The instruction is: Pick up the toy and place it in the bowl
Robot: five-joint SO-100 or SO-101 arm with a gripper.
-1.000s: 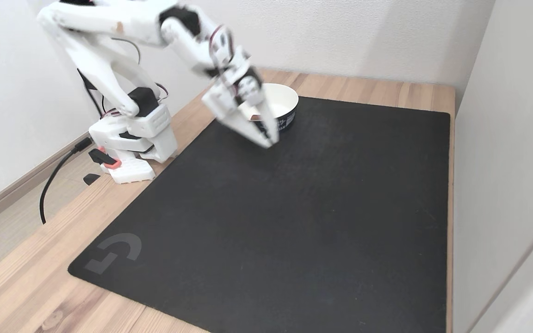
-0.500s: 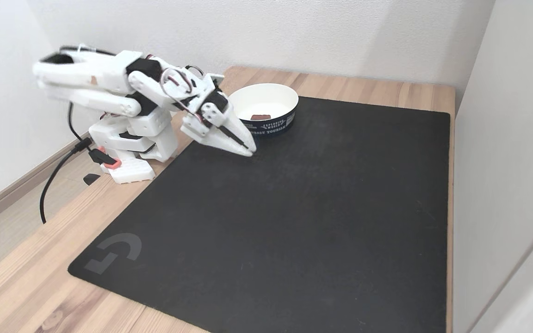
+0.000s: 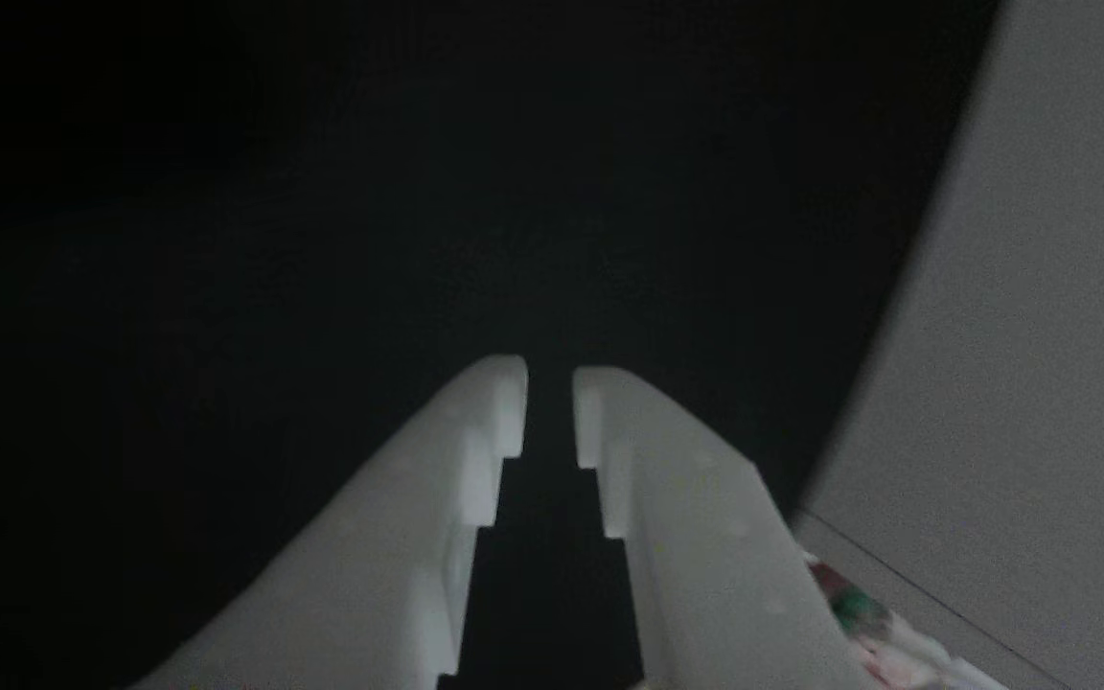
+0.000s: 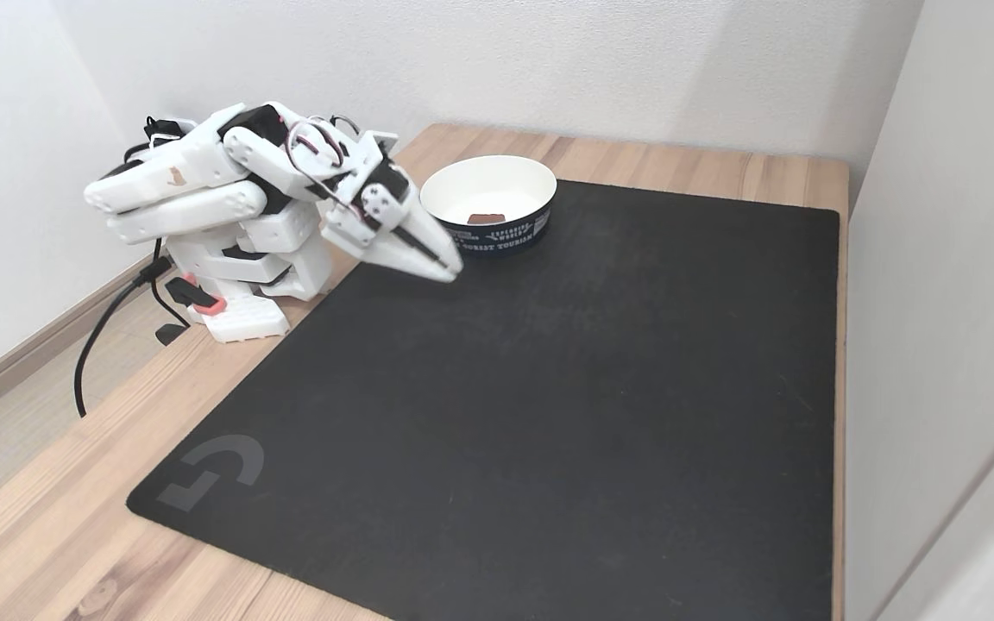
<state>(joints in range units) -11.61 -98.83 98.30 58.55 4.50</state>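
In the fixed view the white bowl, with a dark lettered band around its outside, stands at the back of the black mat. The small brown toy lies inside it on the bottom. My gripper hangs low over the mat's back left corner, just left of and in front of the bowl, at the end of the folded-back arm. In the other view its two white fingers point at the dark mat. My gripper is shut down to a narrow slit, and nothing is between the fingers.
A black mat covers most of the wooden table. The arm's white base and its black cable sit at the left edge. Pale walls close in behind and along the right side.
The arm has pulled back from above the bowl, folded down toward its base and lowered the gripper to the mat's corner. The toy stays in the bowl.
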